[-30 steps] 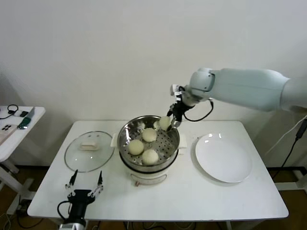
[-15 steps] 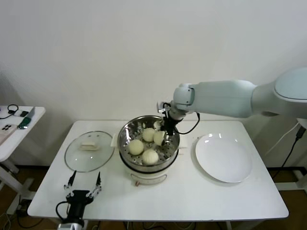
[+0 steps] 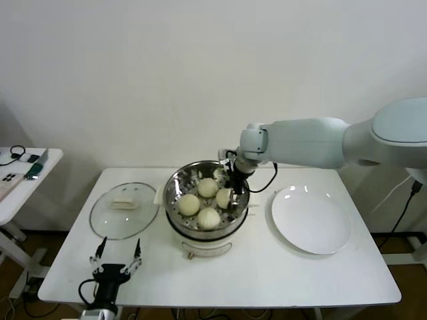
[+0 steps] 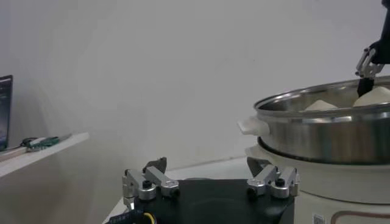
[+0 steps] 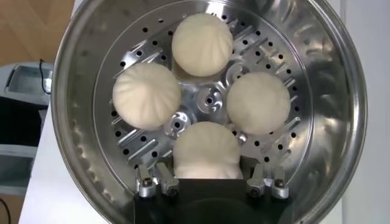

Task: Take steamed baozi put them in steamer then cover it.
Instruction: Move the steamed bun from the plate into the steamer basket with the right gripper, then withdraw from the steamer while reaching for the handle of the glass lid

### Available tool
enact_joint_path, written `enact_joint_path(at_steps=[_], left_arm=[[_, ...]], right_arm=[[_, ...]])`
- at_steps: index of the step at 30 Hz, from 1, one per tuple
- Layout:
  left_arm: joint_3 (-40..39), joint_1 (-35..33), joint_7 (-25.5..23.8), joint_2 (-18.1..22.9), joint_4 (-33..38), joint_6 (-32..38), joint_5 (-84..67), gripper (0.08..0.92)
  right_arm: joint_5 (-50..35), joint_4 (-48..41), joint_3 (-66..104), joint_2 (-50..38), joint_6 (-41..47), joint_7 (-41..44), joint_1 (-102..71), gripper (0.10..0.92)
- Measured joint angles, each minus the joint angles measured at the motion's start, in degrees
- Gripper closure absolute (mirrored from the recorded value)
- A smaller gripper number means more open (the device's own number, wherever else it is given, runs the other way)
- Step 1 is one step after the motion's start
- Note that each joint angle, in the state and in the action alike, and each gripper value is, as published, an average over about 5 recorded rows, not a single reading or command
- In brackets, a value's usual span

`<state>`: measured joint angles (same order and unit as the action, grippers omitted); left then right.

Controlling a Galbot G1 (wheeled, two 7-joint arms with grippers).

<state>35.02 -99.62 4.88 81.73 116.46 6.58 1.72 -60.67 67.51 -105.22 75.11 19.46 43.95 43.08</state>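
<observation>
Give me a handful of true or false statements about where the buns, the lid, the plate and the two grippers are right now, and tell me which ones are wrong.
1. All four steamed baozi sit inside the steamer. True.
2. The glass lid covers the steamer. False: it lies flat on the table, on the steamer's left side.
3. The right gripper is down in the steamer, around the fourth baozi. True: the right wrist view shows that bun between its fingers.
4. The white plate holds one baozi. False: it is bare.
5. The left gripper grips the lid's handle. False: it hangs open near the table's front edge, holding nothing.
</observation>
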Motion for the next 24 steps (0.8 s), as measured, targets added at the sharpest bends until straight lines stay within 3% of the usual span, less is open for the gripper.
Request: enact_joint_path(at_steps=[5,15,24], left_arm=[[0.0,0.0,0.0,0.1,0.0,0.0,0.0,0.177],[-0.1,0.1,0.0,0.1,0.0,0.0,0.1,0.177],[0.2,0.2,0.2,0.1,0.1,0.1,0.2,0.177]], right_arm=[[0.0,0.0,0.2,-0.4,0.1,0.4,0.1,0.205],[-1.3,0.1,2.0,-2.9,-1.1,2.7,1.6,0.203],[-2.2,2.0,7.2,-10.4,-5.5,1.6,2.2,0.203]])
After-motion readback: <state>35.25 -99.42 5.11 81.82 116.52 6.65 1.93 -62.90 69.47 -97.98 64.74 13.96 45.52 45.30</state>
